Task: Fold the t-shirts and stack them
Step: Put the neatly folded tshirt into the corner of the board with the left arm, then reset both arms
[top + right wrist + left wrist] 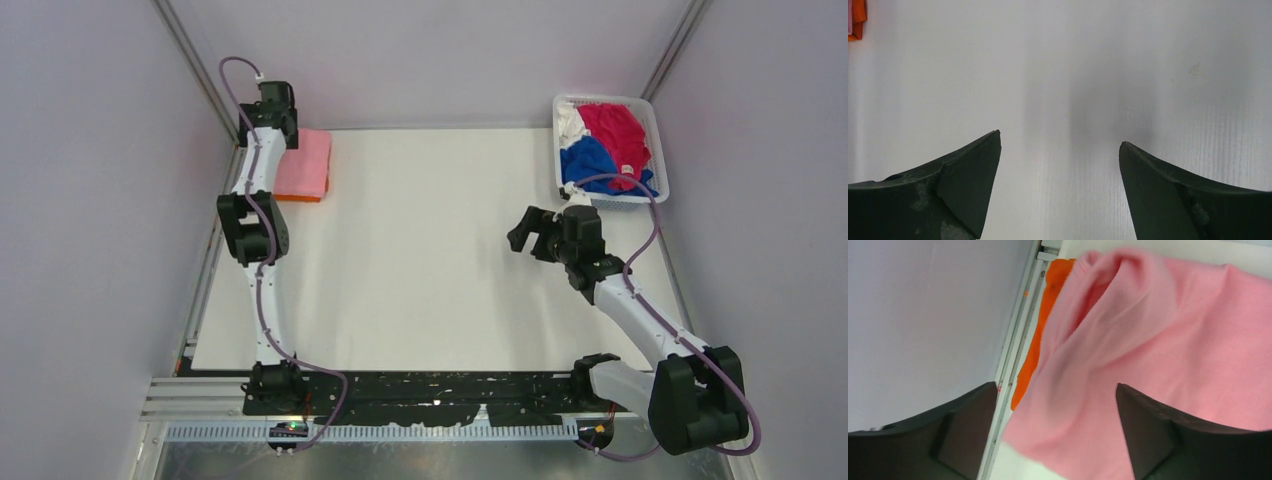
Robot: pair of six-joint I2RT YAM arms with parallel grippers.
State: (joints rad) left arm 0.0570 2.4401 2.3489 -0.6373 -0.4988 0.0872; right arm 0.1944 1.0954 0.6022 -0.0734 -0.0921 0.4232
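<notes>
Pink shirt (1158, 355) lies folded on orange shirt (1040, 340), under and between the left fingers (963, 435), which are apart and grip nothing. Stacking looks done. Right fingers (963, 175) are apart over the counter (1073, 75). Next: fetch a shirt from the basket (604, 98) nearby.

Soft matt pink cloth shirt (1158, 350), smooth white table (1058, 60)
</notes>
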